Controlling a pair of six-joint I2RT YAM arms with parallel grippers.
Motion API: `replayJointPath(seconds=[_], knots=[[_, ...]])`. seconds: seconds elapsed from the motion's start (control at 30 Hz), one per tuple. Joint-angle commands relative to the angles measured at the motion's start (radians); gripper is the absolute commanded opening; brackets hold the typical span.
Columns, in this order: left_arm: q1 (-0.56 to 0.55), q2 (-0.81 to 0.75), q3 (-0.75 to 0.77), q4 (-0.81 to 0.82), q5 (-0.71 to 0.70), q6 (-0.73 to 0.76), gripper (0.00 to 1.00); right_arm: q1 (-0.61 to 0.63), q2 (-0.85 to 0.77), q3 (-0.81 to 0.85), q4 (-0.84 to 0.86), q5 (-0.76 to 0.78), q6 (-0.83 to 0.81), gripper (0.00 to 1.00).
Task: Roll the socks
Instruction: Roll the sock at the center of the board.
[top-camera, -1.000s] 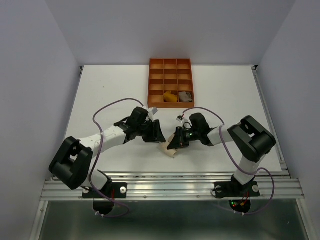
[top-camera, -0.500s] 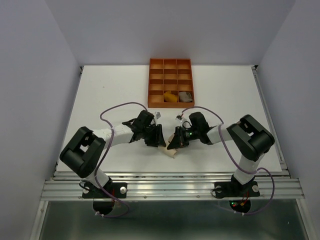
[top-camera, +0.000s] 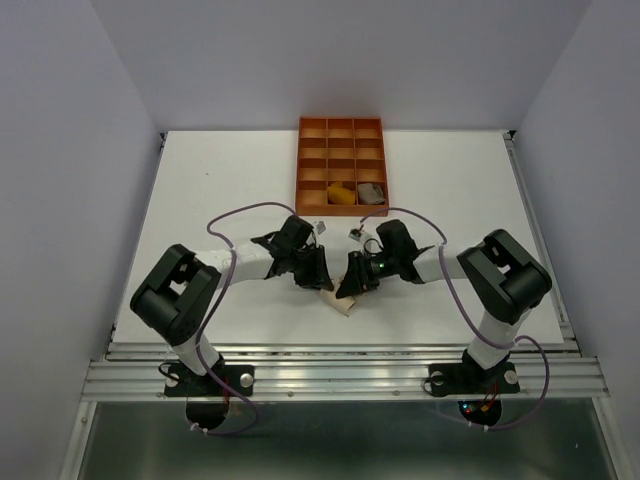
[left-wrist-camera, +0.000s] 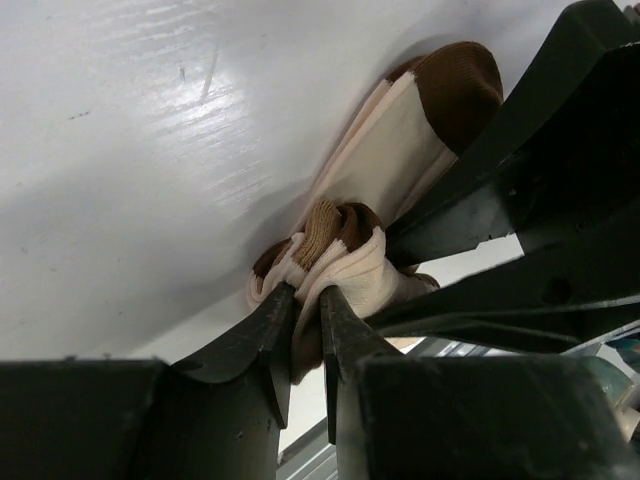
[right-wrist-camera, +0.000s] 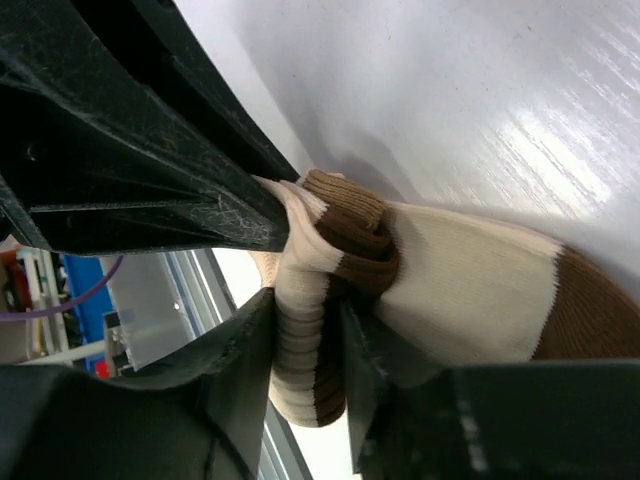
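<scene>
Two arms (top-camera: 240, 268) converging low, left gripper (left-wrist-camera: 305, 300) pinching sock, right gripper (right-wrist-camera: 305, 315) opening around it

The colour-blocked sock (top-camera: 341, 304) lay on the table (top-camera: 220, 180) near its front edge. Its brown toe and cream middle lay flat, while the other end was bunched into a loose, half-made roll of cream, tan and brown ribbing (right-wrist-camera: 345, 225). The left gripper (left-wrist-camera: 308, 300) pinched that bunch, and the right gripper (right-wrist-camera: 305, 305) was opening around it. The mustard sock (top-camera: 342, 195) and taupe sock (top-camera: 372, 190) sat bundled in neighbouring front compartments of the tray (top-camera: 340, 123).
</scene>
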Motion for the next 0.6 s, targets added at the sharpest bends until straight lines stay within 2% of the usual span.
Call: replayJointPath(seconds=[0.0, 0.2, 0.37, 0.57], knots=[[-0.019, 0.068, 0.029, -0.047, -0.063, 0.017, 0.0, 0.007, -0.011, 0.029, -0.178, 0.153, -0.15, 0.41], [-0.026, 0.092, 0.085, -0.183, -0.12, 0.052, 0.0, 0.016, -0.167, 0.071, -0.235, 0.237, -0.204, 0.61], [-0.034, 0.076, 0.102, -0.243, -0.137, 0.046, 0.0, 0.036, -0.27, 0.078, -0.32, 0.349, -0.262, 0.63], [-0.045, 0.082, 0.137, -0.295, -0.152, 0.026, 0.0, 0.145, -0.39, 0.069, -0.371, 0.463, -0.322, 0.66]])
